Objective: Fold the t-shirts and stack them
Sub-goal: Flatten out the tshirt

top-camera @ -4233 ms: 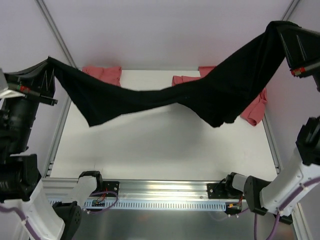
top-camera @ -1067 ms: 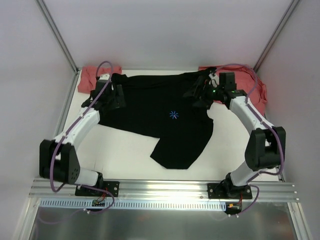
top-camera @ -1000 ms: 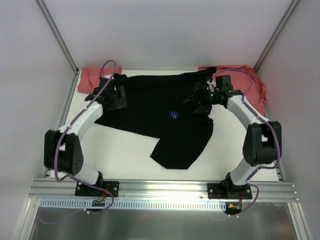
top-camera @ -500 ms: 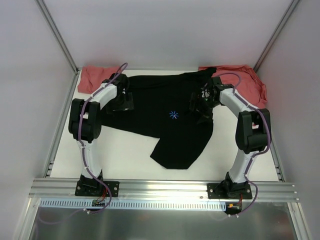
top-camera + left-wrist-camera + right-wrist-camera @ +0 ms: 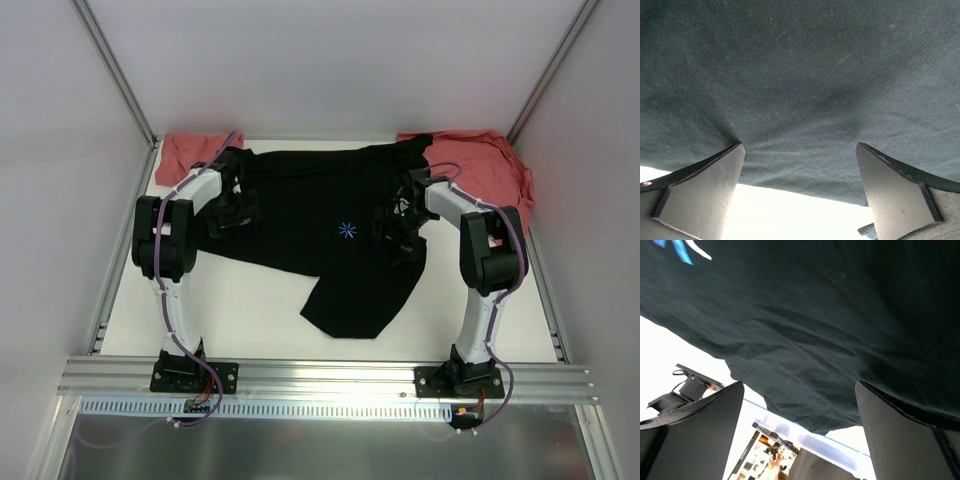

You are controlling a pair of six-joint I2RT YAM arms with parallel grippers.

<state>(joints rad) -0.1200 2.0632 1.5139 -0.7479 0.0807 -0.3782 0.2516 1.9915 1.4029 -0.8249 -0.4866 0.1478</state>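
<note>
**Both grippers wide open over the one black shirt**

I count one black t-shirt (image 5: 320,205) and two patches of salmon-red t-shirts; one patch (image 5: 185,150) sits in the far left corner of the table (image 5: 250,310), the other (image 5: 495,165) in the far right corner; how many shirts make up each patch I cannot tell. There is a single light-blue starburst (image 5: 347,230) on the black shirt, near its middle.

The black shirt lies spread, chest mark up, across the far half of the table between the two red patches; its far corners reach both of them, and one lobe of cloth runs toward the near edge at the centre.

My left gripper (image 5: 238,212) hangs over the shirt's left part with its fingers (image 5: 705,185) spread as wide as they go; nothing lies between them, only black cloth beyond. My right gripper (image 5: 395,228) is over the shirt's right part, just right of the starburst, equally wide and equally empty; from its wrist camera the cloth's edge and bare table show past the fingers (image 5: 900,440). Whether any fingertip touches the cloth I cannot tell.
</note>
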